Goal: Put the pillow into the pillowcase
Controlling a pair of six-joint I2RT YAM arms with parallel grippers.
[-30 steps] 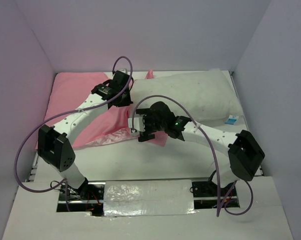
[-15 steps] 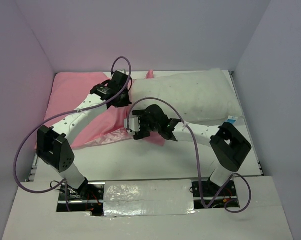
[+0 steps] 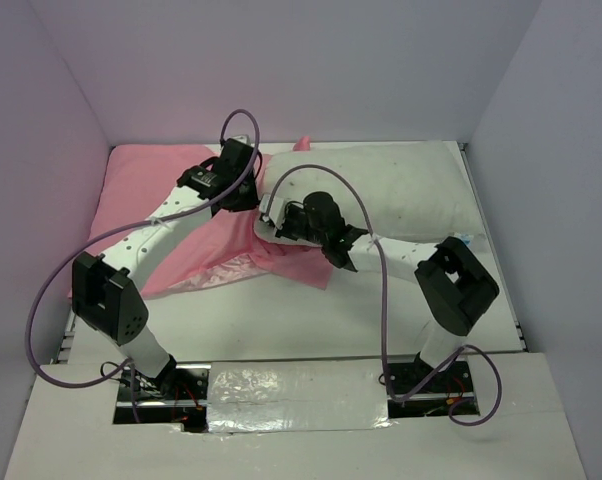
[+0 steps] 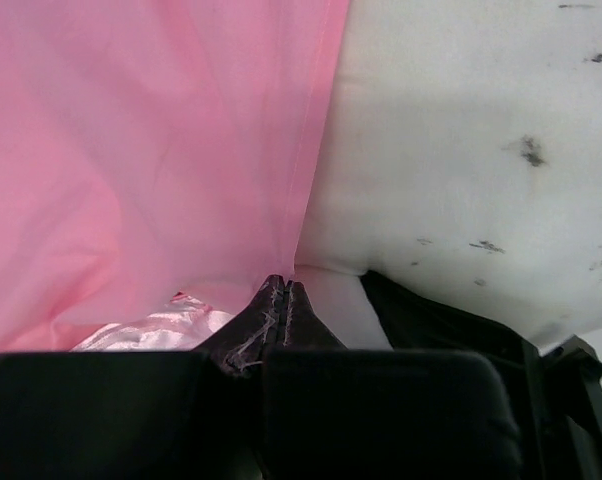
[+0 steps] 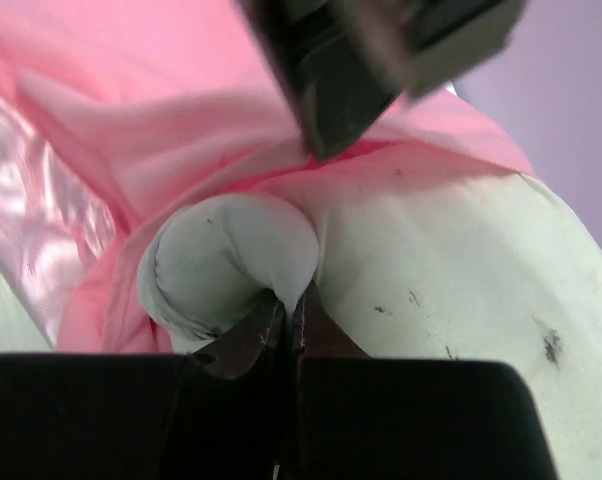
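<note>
I saw the large, plump white rectangular pillow (image 3: 391,190) of soft, dark-specked fabric lying along the far right of the white table (image 3: 311,320), its left end meeting the pink cloth. The thin pink satin pillowcase (image 3: 141,200) lay spread over the far left, with a shinier crumpled part nearer the arms.

From the right wrist, the right gripper (image 5: 286,305) was closed tight on a bunched corner of the pillow (image 5: 451,290), and a rounded lump of white fabric bulged just above its fingertips. Pink folds of the pillowcase (image 5: 161,130) wrapped around that corner.

From the left wrist, the left gripper (image 4: 278,295) was pinched shut, fingertips together, right where the edge of the pillowcase (image 4: 131,150) ran beside the pillow (image 4: 461,130); the pink cloth drew taut towards it. From above, the left gripper (image 3: 249,200) and right gripper (image 3: 269,222) sat just beside each other at that junction.
</note>
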